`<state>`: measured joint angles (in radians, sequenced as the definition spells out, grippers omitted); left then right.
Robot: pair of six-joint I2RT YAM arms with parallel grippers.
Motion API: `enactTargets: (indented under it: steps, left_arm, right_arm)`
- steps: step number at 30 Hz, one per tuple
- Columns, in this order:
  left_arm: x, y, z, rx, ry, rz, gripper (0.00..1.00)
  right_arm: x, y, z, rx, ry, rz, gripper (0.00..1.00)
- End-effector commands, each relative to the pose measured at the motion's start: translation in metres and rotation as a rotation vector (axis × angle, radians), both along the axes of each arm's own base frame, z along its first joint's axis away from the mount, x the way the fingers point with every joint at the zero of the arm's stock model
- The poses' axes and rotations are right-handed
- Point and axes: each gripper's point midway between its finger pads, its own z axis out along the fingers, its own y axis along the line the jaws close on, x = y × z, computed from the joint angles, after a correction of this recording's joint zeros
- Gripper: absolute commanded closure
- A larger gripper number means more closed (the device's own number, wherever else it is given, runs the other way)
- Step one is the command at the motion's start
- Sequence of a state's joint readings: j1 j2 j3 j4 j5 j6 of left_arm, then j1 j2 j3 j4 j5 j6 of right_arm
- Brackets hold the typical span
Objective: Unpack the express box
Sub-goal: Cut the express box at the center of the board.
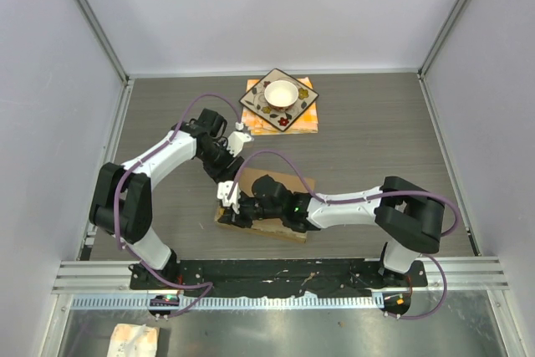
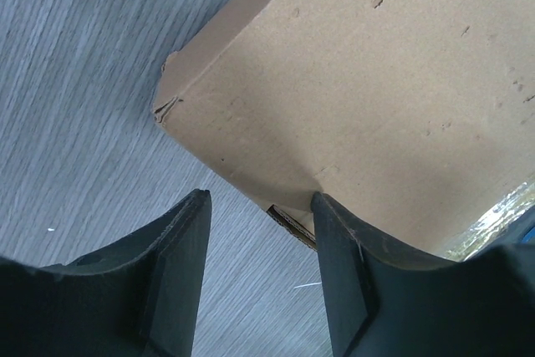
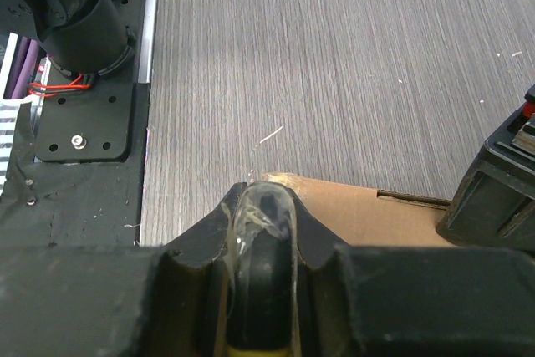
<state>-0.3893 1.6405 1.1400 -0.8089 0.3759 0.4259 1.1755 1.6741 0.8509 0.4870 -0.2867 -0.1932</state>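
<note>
The express box is a flat brown cardboard box lying on the grey table in front of the arm bases, partly covered by both grippers. My left gripper is over the box's left edge. In the left wrist view the left gripper is open, its right finger touching the edge of the express box, with the box's edge and table between the fingers. My right gripper is shut on a dark rounded tool with clear tape stuck over its tip, held at a corner of the express box.
A flower-patterned square plate with a white bowl rests on an orange mat at the back of the table. Grey walls enclose three sides. The black base rail runs along the near edge.
</note>
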Motion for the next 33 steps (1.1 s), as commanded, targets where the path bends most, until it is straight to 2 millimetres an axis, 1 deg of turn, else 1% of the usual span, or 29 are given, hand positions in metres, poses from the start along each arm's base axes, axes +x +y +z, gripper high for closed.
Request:
enactTargets:
  steps: [1,2,4,5,6,7,8,9,11,17,19,23,25,27,28,29,30,31,32,33]
  left_arm:
    - [0.012,0.012,-0.037,0.091,-0.032,-0.015,0.47]
    - [0.013,0.012,-0.037,0.093,-0.036,-0.020,0.48]
    - [0.015,0.014,-0.039,0.103,-0.042,-0.018,0.60]
    - [0.016,0.014,-0.039,0.107,-0.047,-0.025,0.65]
    - [0.017,0.015,-0.040,0.114,-0.050,-0.024,0.74]
    - [0.018,0.018,-0.042,0.128,-0.051,-0.024,0.78]
    - [0.019,0.020,-0.043,0.141,-0.059,-0.030,0.80]
    - [0.019,0.022,-0.044,0.148,-0.057,-0.033,0.81]
    - [0.022,0.024,-0.044,0.156,-0.062,-0.028,0.82]
    - [0.028,0.030,-0.042,0.169,-0.088,-0.030,0.84]
    - [0.028,0.031,-0.042,0.173,-0.090,-0.035,0.84]
    - [0.027,0.031,-0.042,0.172,-0.094,-0.043,0.85]
    - [0.026,0.030,-0.041,0.165,-0.092,-0.046,0.85]
    - [0.025,0.026,-0.037,0.144,-0.083,-0.051,0.84]
    - [0.022,0.026,-0.036,0.140,-0.072,-0.054,0.81]
    - [0.022,0.024,-0.033,0.131,-0.070,-0.053,0.75]
    - [0.023,0.021,-0.029,0.116,-0.072,-0.054,0.74]
    - [0.019,0.021,-0.026,0.111,-0.055,-0.055,0.72]
    - [0.018,0.020,-0.023,0.106,-0.050,-0.053,0.68]
    - [0.021,0.017,-0.016,0.095,-0.056,-0.049,0.66]
  right_arm:
    - [0.002,-0.017,-0.026,-0.139,0.011,-0.019,0.99]
    - [0.001,-0.018,-0.019,-0.132,0.004,-0.018,0.99]
    - [-0.002,-0.023,-0.017,-0.150,0.000,-0.013,0.99]
    - [-0.003,-0.024,-0.011,-0.144,-0.005,-0.013,0.99]
    - [-0.005,-0.026,-0.008,-0.145,-0.005,-0.012,0.99]
    - [-0.008,-0.029,-0.009,-0.158,0.000,-0.007,0.99]
    - [-0.010,-0.031,-0.003,-0.150,-0.005,-0.007,0.99]
    - [-0.010,-0.032,-0.002,-0.152,-0.006,-0.009,0.99]
    - [-0.012,-0.037,-0.002,-0.166,-0.002,-0.012,0.99]
    - [-0.015,-0.047,0.009,-0.143,0.004,-0.032,0.99]
    - [-0.017,-0.050,0.012,-0.139,0.008,-0.028,0.99]
    - [-0.022,-0.055,0.005,-0.167,0.021,-0.015,0.99]
    - [-0.022,-0.056,-0.002,-0.186,0.026,-0.012,0.99]
    - [-0.018,-0.054,-0.004,-0.188,0.023,-0.016,0.99]
    - [-0.018,-0.053,-0.006,-0.192,0.028,-0.013,0.99]
    - [-0.017,-0.052,-0.012,-0.204,0.037,-0.013,0.99]
    - [-0.013,-0.049,-0.012,-0.199,0.037,-0.016,0.99]
    - [-0.013,-0.048,-0.015,-0.201,0.041,-0.014,0.99]
    - [-0.012,-0.046,-0.020,-0.210,0.050,-0.012,0.99]
    - [-0.011,-0.044,-0.019,-0.200,0.050,-0.012,0.99]
